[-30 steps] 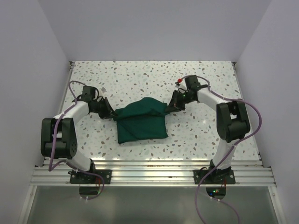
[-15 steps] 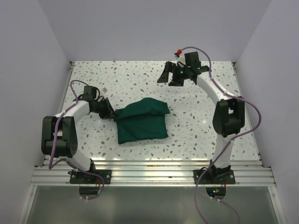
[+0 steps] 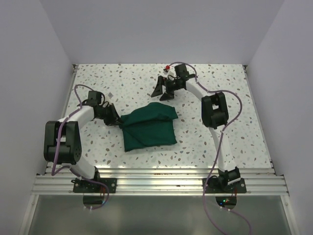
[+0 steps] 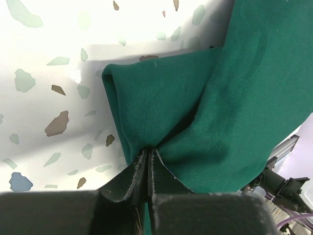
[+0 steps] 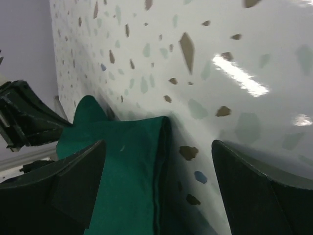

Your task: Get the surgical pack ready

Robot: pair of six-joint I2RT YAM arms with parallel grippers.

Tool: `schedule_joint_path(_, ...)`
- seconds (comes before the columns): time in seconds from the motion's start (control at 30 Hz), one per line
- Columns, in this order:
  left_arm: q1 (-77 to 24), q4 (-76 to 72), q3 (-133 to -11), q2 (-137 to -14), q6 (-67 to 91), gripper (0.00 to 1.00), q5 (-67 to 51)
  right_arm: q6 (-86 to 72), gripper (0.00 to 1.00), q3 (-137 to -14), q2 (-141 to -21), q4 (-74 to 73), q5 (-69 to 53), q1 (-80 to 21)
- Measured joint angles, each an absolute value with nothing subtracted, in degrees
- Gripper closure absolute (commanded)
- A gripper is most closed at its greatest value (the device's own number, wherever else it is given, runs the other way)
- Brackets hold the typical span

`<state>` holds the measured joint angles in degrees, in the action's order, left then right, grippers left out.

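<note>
- Top external: the surgical pack point(image 3: 149, 131), a folded green cloth bundle, lies mid-worktop point(image 3: 117, 81), slightly toward the left edge.
- Left claw point(image 3: 116, 122) is pressed together, pinching the bundle's left corner.
- Right claw point(image 3: 163, 92) is spread and empty, toward the far edge, apart from the pack.

A white speckled table point(image 3: 254, 122) sits between plain pale walls point(image 3: 161, 29), perhaps lilac-tinted; a ribbed metal rail point(image 3: 161, 182) fronts it.

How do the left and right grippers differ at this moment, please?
The left gripper has its jaws shut on the green cloth; the right gripper has its jaws wide open, empty. The left gripper touches the cloth; the right gripper hangs apart, beyond its far edge. Both are black.
</note>
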<state>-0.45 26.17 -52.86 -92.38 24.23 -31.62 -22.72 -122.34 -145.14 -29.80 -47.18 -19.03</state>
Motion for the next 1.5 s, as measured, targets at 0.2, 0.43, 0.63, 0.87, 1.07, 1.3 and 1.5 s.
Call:
schedule_joint_path(0.2,-0.45,26.2,-52.86,-93.01,24.21,0.94,-31.86,-23.62,0.18,-122.54,-145.16,-28.53,-50.83,-22.85)
schedule_joint_path(0.43,-0.45,26.26,-52.86,-93.27,24.14,0.94,-32.14,-26.37,0.32,-122.32,-145.23,-26.17,-54.46,-24.97)
schedule_joint_path(0.63,-0.45,26.24,-52.86,-93.65,23.73,0.94,-32.56,-26.76,0.35,-122.34,-145.23,-25.71,-54.94,-24.62)
schedule_joint_path(0.87,-0.45,26.24,-52.86,-93.93,23.33,0.94,-32.82,-21.41,0.22,-125.08,-145.23,-34.02,-45.3,-23.75)
schedule_joint_path(1.07,-0.45,26.22,-52.88,-94.11,23.33,0.94,-32.99,-15.59,0.24,-127.79,-144.9,-40.8,-35.97,-22.65)
schedule_joint_path(1.3,-0.45,26.2,-52.9,-94.63,23.33,0.94,-33.41,-13.47,0.3,-125.58,-144.64,-42.19,-38.09,-22.35)
schedule_joint_path(1.5,-0.45,26.22,-52.9,-94.83,23.33,0.94,-33.69,-14.41,0.36,-124.36,-144.81,-41.17,-43.48,-24.43)
